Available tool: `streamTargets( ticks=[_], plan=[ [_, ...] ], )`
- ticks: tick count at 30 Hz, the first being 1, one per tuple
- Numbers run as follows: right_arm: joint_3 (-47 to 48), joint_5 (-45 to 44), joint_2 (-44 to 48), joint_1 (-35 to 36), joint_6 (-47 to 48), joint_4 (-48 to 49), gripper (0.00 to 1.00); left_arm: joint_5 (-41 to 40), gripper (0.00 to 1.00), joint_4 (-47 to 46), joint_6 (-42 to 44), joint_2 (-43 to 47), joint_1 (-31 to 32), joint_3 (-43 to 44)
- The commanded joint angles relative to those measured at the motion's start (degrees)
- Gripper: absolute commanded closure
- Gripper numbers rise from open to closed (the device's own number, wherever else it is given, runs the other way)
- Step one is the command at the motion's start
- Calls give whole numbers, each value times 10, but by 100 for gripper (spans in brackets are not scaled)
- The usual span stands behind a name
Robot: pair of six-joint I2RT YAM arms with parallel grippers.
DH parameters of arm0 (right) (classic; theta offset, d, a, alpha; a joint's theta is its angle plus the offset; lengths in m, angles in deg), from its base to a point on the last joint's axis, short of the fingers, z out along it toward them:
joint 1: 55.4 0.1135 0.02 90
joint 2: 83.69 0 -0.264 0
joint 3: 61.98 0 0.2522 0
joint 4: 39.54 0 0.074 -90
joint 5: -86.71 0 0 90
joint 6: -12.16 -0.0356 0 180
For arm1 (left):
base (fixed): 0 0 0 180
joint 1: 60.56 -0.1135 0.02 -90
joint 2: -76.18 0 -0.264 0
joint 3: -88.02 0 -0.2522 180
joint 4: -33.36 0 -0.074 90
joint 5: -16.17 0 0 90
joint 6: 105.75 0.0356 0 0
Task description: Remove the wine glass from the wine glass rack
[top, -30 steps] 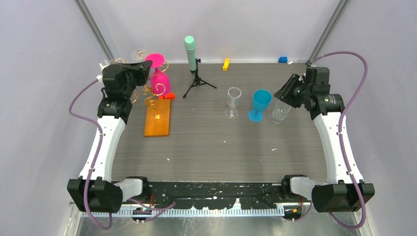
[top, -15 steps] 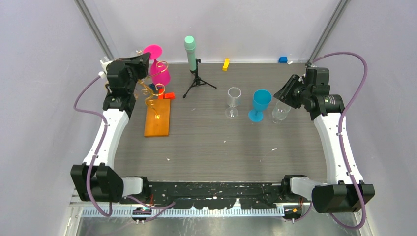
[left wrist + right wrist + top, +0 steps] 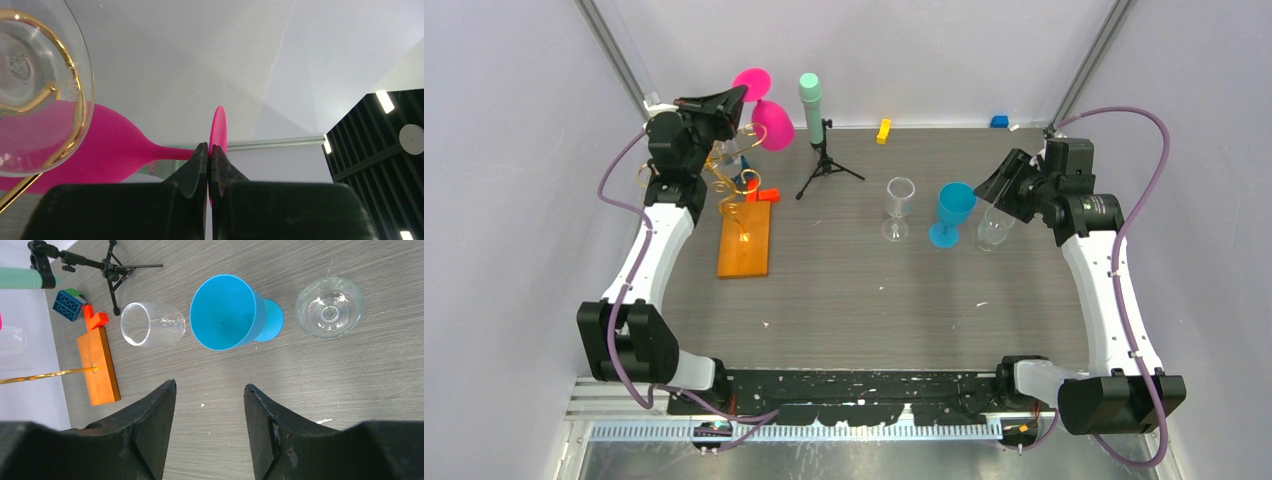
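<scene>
Left wrist view: the left gripper (image 3: 210, 150) pinches the pink wine glass (image 3: 115, 150) by the disc of its foot, bowl tipped sideways, likely so it slides free of the wine glass rack (image 3: 744, 245). It hangs far left, just above that rack. The right gripper (image 3: 210, 405) stands spread, empty, on the right.
</scene>
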Motion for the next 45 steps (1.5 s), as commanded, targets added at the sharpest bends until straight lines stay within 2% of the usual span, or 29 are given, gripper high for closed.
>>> streamTargets(
  ticks=[1,6,10,15,18,24,28,32,35,37,40,45],
  plan=[
    [3,26,17,1,-6,31,41,32,100,-42,1,30,3,23],
    [-5,45,21,1,-12,43,41,46,100,-43,3,52,4,17],
    [-17,91,32,1,-11,67,35,63,100,-47,1,73,4,16],
    [-40,175,53,1,-22,111,26,96,100,-77,-59,104,7,-8],
    [-58,236,63,21,-38,154,23,109,100,-94,-90,130,10,-34],
    [-86,281,79,68,-87,233,20,129,100,-93,-111,188,27,-69],
    [-114,287,91,127,-151,333,20,128,100,-87,-116,229,64,-95],
    [-155,254,106,194,-256,481,20,111,100,-84,-125,281,121,-129],
    [-186,194,142,253,-283,575,19,84,100,-84,-122,325,183,-158],
    [-203,175,154,278,-290,603,18,69,100,-69,-115,354,214,-176],
    [-217,175,152,302,-309,653,18,53,100,-51,-106,384,252,-193],
    [-246,186,128,345,-348,771,18,29,100,-49,-107,409,276,-222]
  ],
)
